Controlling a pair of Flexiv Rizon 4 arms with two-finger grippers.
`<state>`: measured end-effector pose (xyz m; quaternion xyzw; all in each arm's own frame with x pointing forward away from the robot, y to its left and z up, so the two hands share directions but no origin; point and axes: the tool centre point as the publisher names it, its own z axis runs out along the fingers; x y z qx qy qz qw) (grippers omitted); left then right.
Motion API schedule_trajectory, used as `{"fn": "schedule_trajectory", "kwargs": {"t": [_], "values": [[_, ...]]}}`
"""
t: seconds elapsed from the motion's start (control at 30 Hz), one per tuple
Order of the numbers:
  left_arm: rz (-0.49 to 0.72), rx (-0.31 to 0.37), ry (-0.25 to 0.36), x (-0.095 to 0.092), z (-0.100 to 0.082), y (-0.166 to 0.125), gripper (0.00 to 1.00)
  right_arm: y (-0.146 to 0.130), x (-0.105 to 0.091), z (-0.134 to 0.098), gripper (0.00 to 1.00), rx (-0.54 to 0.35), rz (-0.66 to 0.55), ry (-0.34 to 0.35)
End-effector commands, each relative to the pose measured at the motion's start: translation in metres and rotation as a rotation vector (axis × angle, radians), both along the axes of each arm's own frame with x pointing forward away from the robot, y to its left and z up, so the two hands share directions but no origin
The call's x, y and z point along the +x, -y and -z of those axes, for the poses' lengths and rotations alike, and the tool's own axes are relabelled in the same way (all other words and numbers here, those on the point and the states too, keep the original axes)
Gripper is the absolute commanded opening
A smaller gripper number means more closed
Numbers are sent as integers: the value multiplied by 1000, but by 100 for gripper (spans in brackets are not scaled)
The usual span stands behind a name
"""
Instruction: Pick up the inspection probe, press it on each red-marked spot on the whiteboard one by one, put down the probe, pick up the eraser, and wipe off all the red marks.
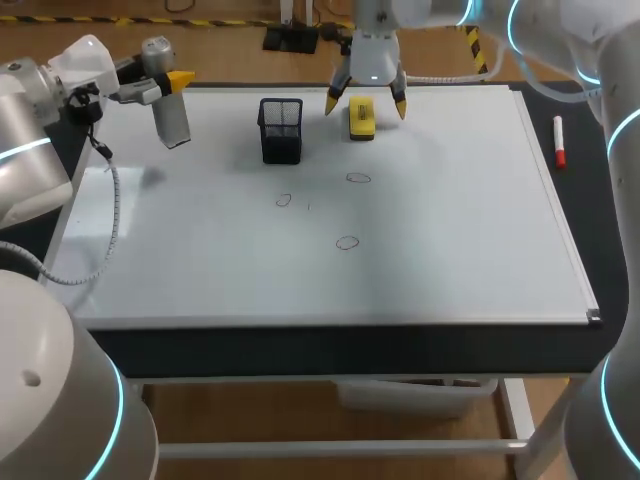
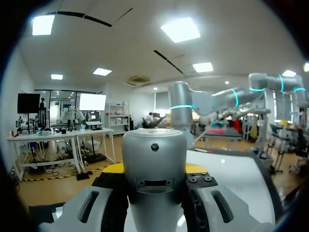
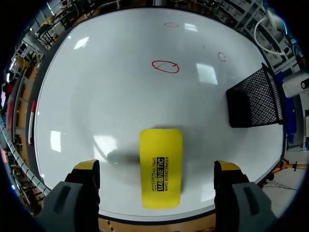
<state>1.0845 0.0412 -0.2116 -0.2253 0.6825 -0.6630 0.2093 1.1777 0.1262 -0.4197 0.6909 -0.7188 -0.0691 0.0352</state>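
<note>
Grey and cylindrical, the inspection probe (image 1: 172, 120) is hanging near the far left corner of the whiteboard (image 1: 450, 230), clamped in the left gripper (image 1: 170, 88). Its lower end is not touching the board. In the left wrist view the probe (image 2: 154, 169) is filling the gap between the fingers and hiding most of their yellow tips, and its working end is cut off.

The whiteboard is covering most of the dark tabletop (image 1: 590, 205). A black mesh holder (image 1: 281, 130) is standing on the board's far side. Three faint marks are showing on the board: the left red mark (image 1: 284, 200), the front red mark (image 1: 346, 242) and the far red mark (image 1: 358, 178).

The yellow eraser (image 1: 361, 117) is lying flat just right of the holder, with the right gripper (image 1: 366, 101) poised over it. The right wrist view settles what the head view cannot: the right gripper (image 3: 157, 166) is standing wide, with bare board showing between each finger and the eraser (image 3: 161, 166). A red marker (image 1: 559, 142) is lying on the tabletop beyond the board's right edge.
</note>
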Motion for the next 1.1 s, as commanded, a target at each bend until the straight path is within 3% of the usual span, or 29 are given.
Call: {"fn": "schedule_trajectory", "kwargs": {"t": [0.03,0.13,0.17,0.27,0.33,0.4,0.7,1.1], "values": [[1,-1,2,0,0,0,0,-2,13,9,100,-7,-8,-28],[1,-1,2,0,0,0,0,-4,14,9,99,-14,-14,-27],[1,-1,2,0,0,0,0,-4,14,9,93,-15,-16,-27],[1,-1,2,0,0,0,0,-5,15,9,47,-21,-21,-26],[1,-1,2,0,0,0,0,-5,15,9,29,-21,-26,-26],[1,-1,2,0,0,0,0,-6,15,9,0,-23,-28,-25],[1,-1,2,0,0,0,0,-1,8,-5,0,-44,-7,11],[1,-1,2,0,0,0,0,43,-16,-35,0,-83,97,104]]}}
